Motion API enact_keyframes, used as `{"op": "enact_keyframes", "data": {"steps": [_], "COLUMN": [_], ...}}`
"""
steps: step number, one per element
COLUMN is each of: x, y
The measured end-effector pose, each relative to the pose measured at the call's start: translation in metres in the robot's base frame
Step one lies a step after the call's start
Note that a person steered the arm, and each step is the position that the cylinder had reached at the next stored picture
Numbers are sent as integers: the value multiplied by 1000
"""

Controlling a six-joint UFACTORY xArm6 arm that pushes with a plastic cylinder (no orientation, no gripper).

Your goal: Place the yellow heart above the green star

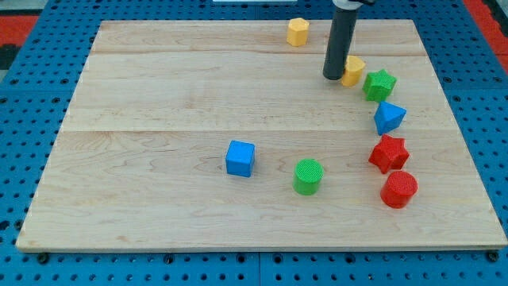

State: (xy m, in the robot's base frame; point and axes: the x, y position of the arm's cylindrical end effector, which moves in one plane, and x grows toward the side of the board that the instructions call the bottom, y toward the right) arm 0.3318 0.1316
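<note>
Contact is occurring, or very nearly so, between my tip (332, 77) and the yellow heart (354, 70), which is sitting just to the view's right of the rod near the board's upper right. The rod carries no fingers, so nothing is being grasped; the block is simply lying loose against it. The green star (379, 84) is sitting immediately to the view's right of the heart and slightly lower, apparently touching it or nearly so.

Judgement on the step: the heart is needing to travel toward the view's top and right, ending directly above the star. Pushing from the heart's lower-left side is looking advisable, slowly, keeping the line of push clear of the star so it is not being dragged along.

Visibility remarks: the rod is covering the heart's left portion, so its shape is being inferred largely from the task. Whether heart and star are actually touching cannot be confirmed. The rod's upper end is running out of the view's top.
</note>
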Motion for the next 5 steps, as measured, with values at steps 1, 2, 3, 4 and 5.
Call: {"op": "enact_keyframes", "data": {"steps": [1,2,3,4,5], "x": [0,-31,-60,-82,-108], "y": [7,41,66,47,79]}}
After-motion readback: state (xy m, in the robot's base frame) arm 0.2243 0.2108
